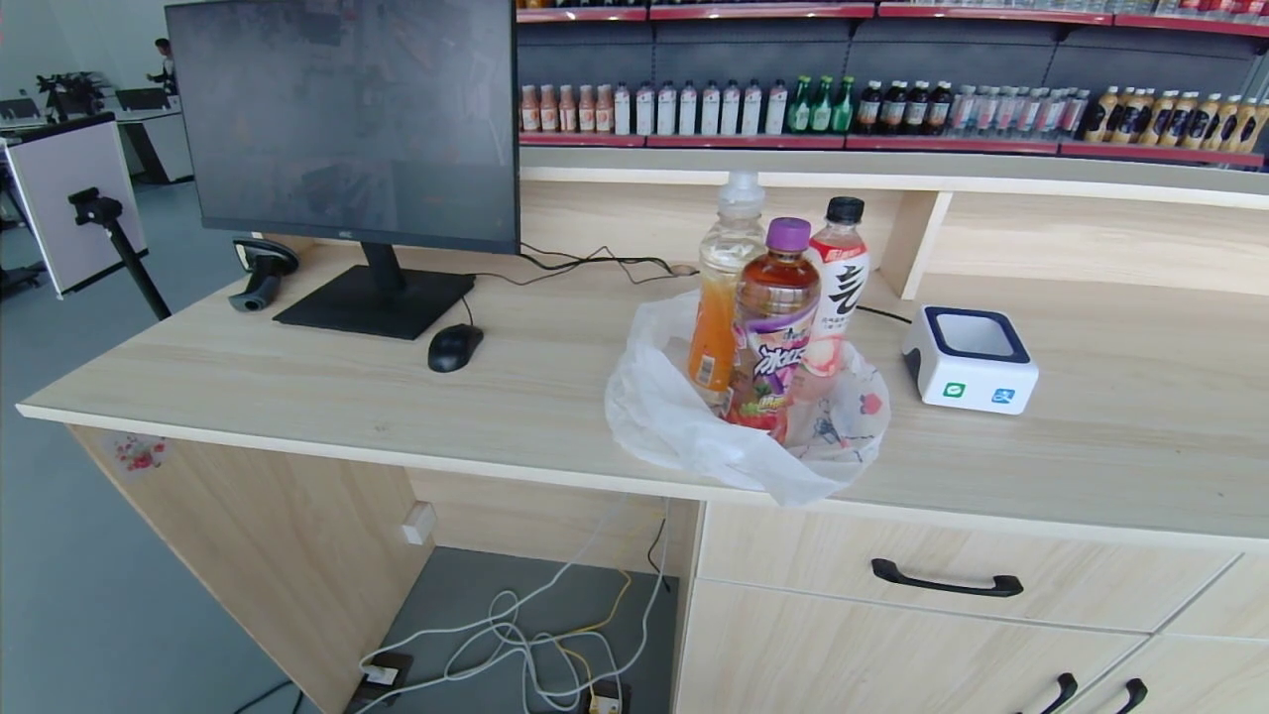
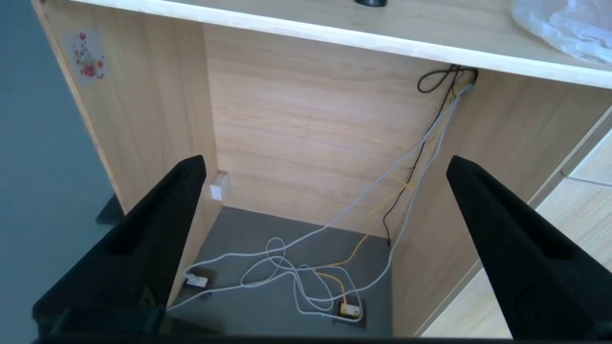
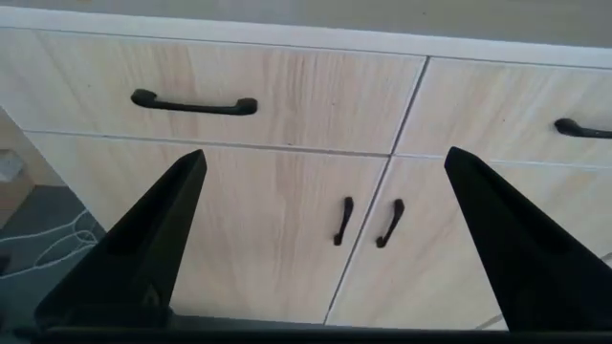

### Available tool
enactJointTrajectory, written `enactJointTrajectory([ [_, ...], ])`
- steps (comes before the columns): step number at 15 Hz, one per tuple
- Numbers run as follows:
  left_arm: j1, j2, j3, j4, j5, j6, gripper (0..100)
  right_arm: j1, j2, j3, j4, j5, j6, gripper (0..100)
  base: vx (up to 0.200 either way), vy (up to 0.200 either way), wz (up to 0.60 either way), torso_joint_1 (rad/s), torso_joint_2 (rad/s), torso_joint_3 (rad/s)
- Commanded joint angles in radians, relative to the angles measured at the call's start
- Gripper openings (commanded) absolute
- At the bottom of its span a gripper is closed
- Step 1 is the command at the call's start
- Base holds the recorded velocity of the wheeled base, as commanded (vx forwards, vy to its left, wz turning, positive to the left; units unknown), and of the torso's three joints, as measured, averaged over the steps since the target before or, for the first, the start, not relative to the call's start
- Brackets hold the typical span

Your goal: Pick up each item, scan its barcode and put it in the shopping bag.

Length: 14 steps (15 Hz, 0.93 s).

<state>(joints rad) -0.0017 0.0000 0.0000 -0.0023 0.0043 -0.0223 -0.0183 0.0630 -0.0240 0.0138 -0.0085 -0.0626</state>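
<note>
Three bottles stand upright together inside one white shopping bag [image 1: 674,416] on the table [image 1: 297,397]. They are one orange-filled bottle [image 1: 716,297], one purple-capped bottle [image 1: 776,317] at the front, and one black-capped bottle [image 1: 838,288] with a white label at the bag's right side. One white scanner box [image 1: 970,359] sits near the bag on its right, not touching it. Well to the bag's left are one mouse [image 1: 455,347], one monitor [image 1: 347,119] behind that, and one handheld scanner [image 1: 260,270] farther left still.

The bag's front fold reaches the table's front edge, and a broad strip of table top runs between the bag and the mouse. Both my claws hang lower than the bag, spread wide and holding nothing. My left claw [image 2: 325,167] faces the knee space below and left of the bag, where loose cables [image 2: 306,287] lie on the floor [image 2: 249,229]. My right claw [image 3: 323,158] faces two drawer fronts [image 3: 220,72] and two cupboard doors [image 3: 287,220].
</note>
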Motion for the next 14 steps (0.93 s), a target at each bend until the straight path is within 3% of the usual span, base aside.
enactJointTrajectory([
  [1,0.000,0.000,0.000,-0.001,0.000,-0.001,100,0.034,-0.025,0.024,-0.014,0.021,0.046,100,0.000,0.000,0.00,0.000,0.00,0.000],
  [9,0.000,0.002,0.000,-0.001,0.000,0.001,100,0.020,-0.063,0.024,-0.012,0.019,0.047,100,0.000,0.000,0.00,0.000,0.00,0.000],
  [14,0.000,0.000,0.000,0.001,0.000,0.001,100,0.020,-0.063,0.024,-0.012,0.021,0.047,100,0.000,-0.040,-0.60,0.004,0.00,0.000],
])
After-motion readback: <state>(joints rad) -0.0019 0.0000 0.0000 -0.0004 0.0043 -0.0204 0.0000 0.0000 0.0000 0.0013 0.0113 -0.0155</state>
